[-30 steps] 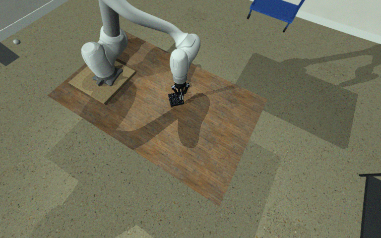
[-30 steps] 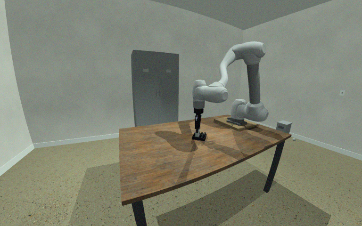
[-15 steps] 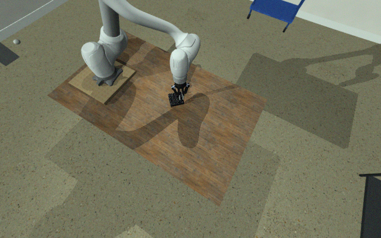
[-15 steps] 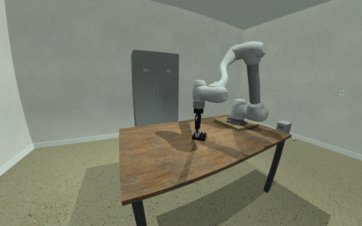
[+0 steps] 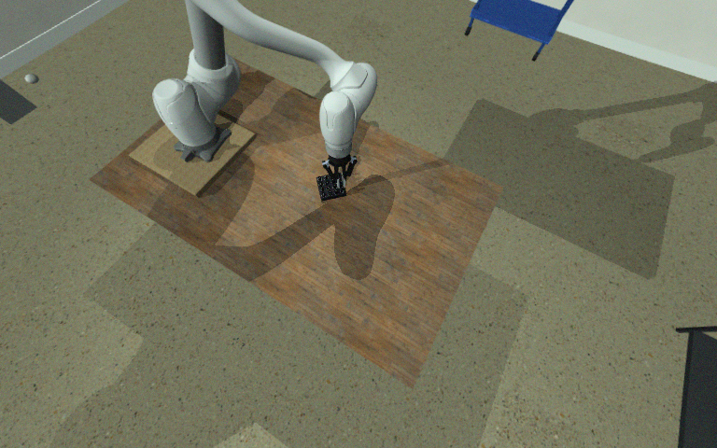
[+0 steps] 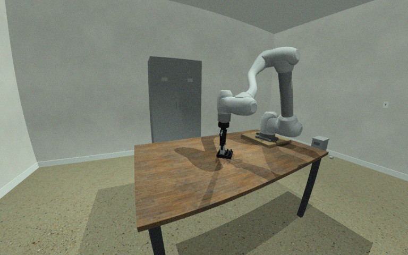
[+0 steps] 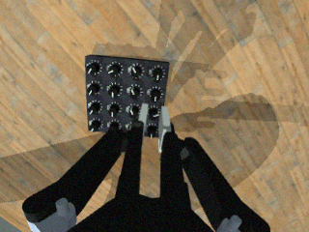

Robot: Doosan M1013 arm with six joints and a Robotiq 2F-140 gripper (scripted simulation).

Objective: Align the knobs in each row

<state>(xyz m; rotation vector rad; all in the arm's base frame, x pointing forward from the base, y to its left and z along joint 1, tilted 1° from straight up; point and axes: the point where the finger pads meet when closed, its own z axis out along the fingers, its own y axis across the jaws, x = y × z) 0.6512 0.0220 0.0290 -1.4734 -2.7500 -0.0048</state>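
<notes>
The knob box (image 7: 124,100) is small, black and square, and it has 16 round knobs on top, in 4 rows of 4. It stands flat on the brown wooden table (image 6: 180,180), near the middle of the top, on the side away from the robot. From above the knob box (image 5: 331,187) lies just beside the arm's dark shadow. The marks and names by the knobs are too small to read. The gripper (image 7: 154,119) points straight down over 1 edge of the box. Its 2 fingers are close together, with only a thin gap. 1 finger stands on each side of a knob (image 7: 154,114) in the end column, near the corner of the box. The fingers do not squeeze that knob, so the gripper holds nothing. From the side, the gripper (image 6: 221,149) reaches right down to the top of the knob box (image 6: 224,154). The white arm (image 6: 237,103) bends up high and then comes down to the box. It stands on a light wooden board (image 6: 249,137) at the far end of the table. A tall grey cabinet (image 6: 174,99) stands by the wall behind the table. A small grey box (image 6: 320,142) sits on the floor past the table's end. A blue cart (image 5: 515,15) shows at the top edge of the view from above.
</notes>
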